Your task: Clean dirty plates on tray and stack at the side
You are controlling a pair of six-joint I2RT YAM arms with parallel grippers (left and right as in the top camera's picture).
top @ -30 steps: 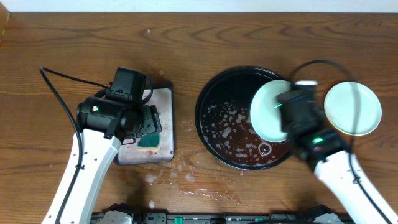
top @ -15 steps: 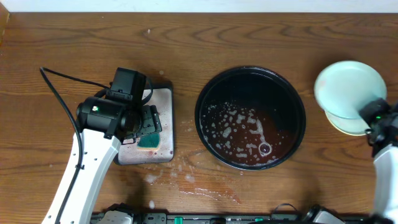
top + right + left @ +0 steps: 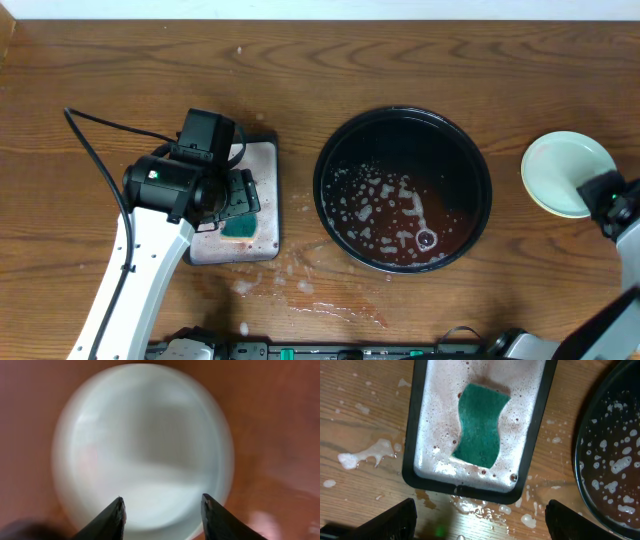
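Pale plates (image 3: 563, 172) right of foamy black tray (image 3: 400, 135)

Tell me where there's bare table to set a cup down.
Widest bare wood: the far strip behind the silver tray and the black tray. The gap between the two trays is narrow and splashed with foam. Crowded: the near-left, under the left arm, and the right edge, with the plates and the right gripper.

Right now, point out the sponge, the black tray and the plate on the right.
sponge (image 3: 480, 425), left wrist view, centre of its green face
black tray (image 3: 319, 190), overhead view, left rim
plate (image 3: 563, 170), overhead view, its centre
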